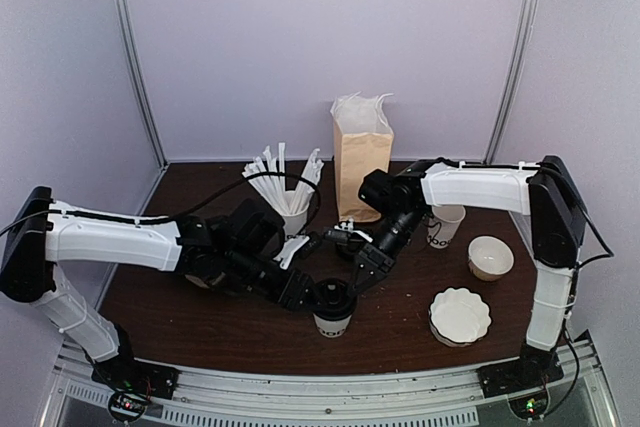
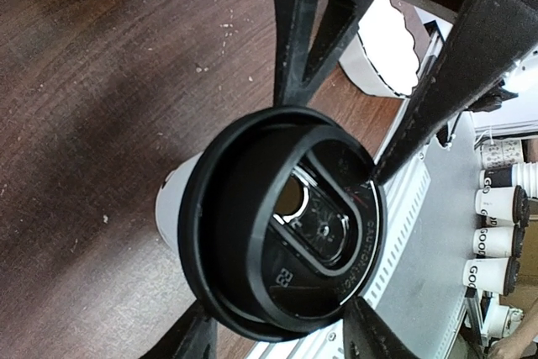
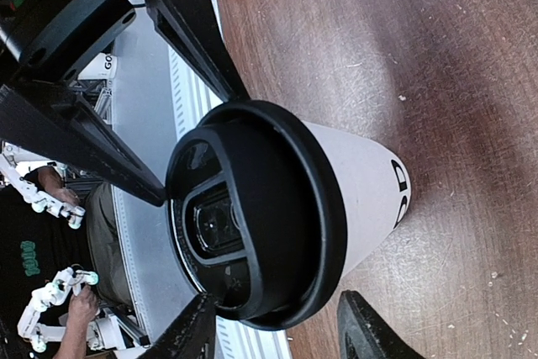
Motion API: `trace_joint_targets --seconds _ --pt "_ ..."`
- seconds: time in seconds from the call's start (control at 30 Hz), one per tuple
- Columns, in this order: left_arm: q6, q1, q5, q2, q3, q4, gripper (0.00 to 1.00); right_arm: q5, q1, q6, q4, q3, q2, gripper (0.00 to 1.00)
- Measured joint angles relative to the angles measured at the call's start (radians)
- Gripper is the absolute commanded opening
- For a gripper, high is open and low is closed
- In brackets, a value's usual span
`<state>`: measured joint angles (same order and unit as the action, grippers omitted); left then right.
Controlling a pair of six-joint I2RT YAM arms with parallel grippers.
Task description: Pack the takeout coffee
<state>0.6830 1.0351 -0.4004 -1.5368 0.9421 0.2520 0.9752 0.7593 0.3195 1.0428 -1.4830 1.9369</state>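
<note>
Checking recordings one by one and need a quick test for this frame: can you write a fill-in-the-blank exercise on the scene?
1. The takeout coffee is closed with a round ___ lid.
2. The brown paper bag behind it stands ___.
3. The white straws stick out of a white ___.
Missing words: black; upright; cup.

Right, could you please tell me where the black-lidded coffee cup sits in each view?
Top external: coffee cup at front centre of the table.
Left wrist: coffee cup mid-frame, lid towards camera.
Right wrist: coffee cup mid-frame, white side showing at right.
Shared landmark: the dark wood table.
</note>
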Motion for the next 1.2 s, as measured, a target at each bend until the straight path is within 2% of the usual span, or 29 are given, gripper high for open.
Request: trace_joint_targets --seconds 0.23,0.47,0.77,0.97,1.2 --pt "0.009 -0.005 -0.005 -0.017 0.012 0.046 0.49 0.013 -0.003 -0.037 0.001 0.003 0.010 0.49" --pt "0.027 -0.031 -0.078 -0.027 -0.025 -0.013 0.48 0.055 -0.013 -0.040 0.019 -0.003 0.035 0.49" --pt "0.021 -0.035 -0.080 -0.029 -0.006 0.006 0.49 0.040 -0.013 -0.027 0.035 -0.018 0.036 0.55" --pt "-0.037 -0.014 0.011 -0.004 0.041 0.060 0.54 0.024 -0.008 0.034 0.045 -0.027 0.022 0.64" --pt "-0.137 -0.014 0.181 0.005 0.103 0.161 0.57 -0.011 -0.004 0.071 0.047 -0.023 -0.055 0.69"
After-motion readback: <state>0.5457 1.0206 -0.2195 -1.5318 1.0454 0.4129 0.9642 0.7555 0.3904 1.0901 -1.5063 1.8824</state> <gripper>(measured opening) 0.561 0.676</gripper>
